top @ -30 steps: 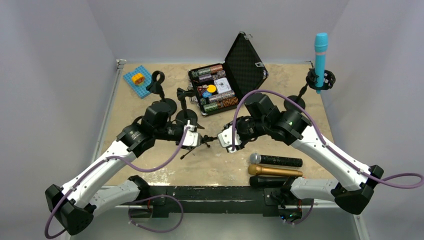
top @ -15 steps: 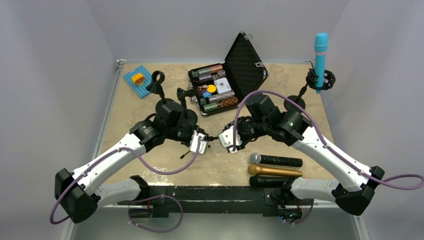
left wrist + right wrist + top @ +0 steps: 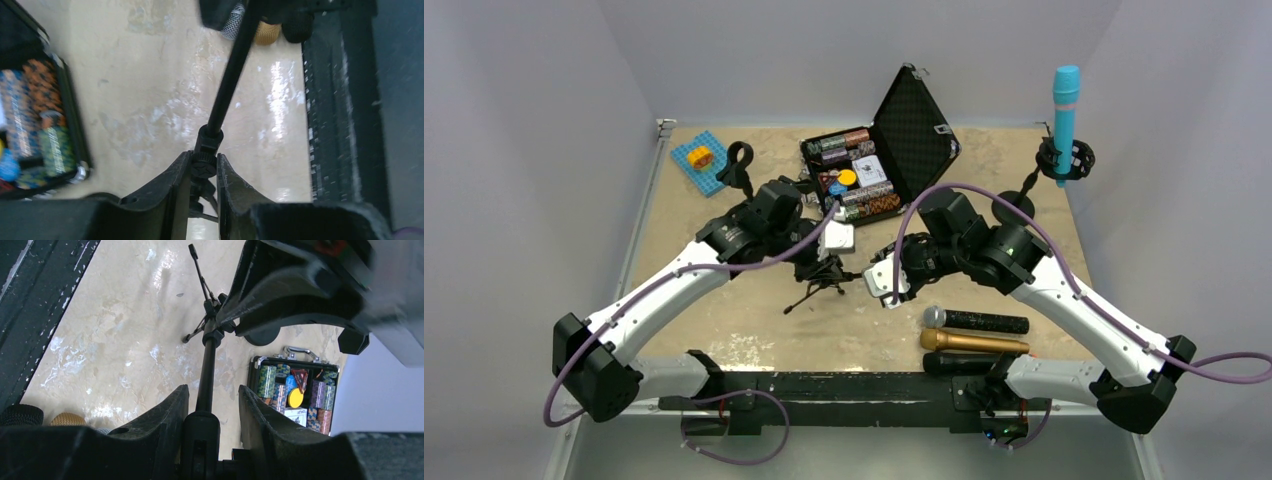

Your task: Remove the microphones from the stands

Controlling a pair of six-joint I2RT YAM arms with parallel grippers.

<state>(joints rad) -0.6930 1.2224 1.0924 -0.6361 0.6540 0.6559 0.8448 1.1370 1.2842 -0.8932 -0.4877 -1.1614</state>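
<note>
case [image 3: 916, 122]: rear centre | microphone [image 3: 1065, 108]: in stand [image 3: 1028, 183], rear right | tripod [image 3: 823, 290]: centre

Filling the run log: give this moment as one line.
left gripper: shut on tripod stand | right gripper: shut on same stand | blue microphone: untouched

Blue microphone [image 3: 1065, 105], upright in the clip of a black round-based stand [image 3: 1051, 158], far right corner, small black tripod stand [image 3: 826, 284] tipped sideways, mid-table.

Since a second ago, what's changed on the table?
The left gripper shifted farther out and rightward, then closed on the tripod stand at its leg joint. The right gripper kept its place at the stand's other end; the blue microphone, loose microphones and case stayed put.
</note>
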